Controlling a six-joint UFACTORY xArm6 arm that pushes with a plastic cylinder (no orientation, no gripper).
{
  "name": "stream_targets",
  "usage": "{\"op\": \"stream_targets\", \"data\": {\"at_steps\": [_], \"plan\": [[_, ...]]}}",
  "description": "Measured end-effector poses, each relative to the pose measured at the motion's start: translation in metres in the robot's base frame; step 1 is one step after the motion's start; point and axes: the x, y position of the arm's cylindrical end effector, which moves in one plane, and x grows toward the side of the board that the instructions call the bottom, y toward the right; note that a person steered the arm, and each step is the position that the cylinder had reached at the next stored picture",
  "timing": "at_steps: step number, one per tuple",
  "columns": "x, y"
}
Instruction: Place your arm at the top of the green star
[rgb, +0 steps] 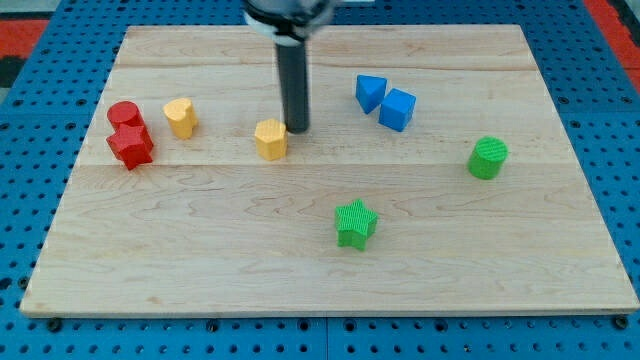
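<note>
Camera view shows my tip (298, 128) just right of a yellow block (270, 139), far up and left from the green star (355, 222) low on the desk (200, 240), with the end effector in sight.

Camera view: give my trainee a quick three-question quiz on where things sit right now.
1. True or false: my tip touches the green star.
2. Which block is nearest my tip? A) yellow block B) green cylinder C) blue cube
3. Fill in: the two red blocks sit at the view's ____.

Key: 1 false; 2 A; 3 left.
</note>
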Motion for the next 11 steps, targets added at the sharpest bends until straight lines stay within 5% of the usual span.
{"op": "stream_targets", "data": {"at_steps": [2, 7, 9, 11], "plan": [[0.004, -0.069], [0.000, 0.046], [0.060, 0.065], [0.057, 0.047]]}}
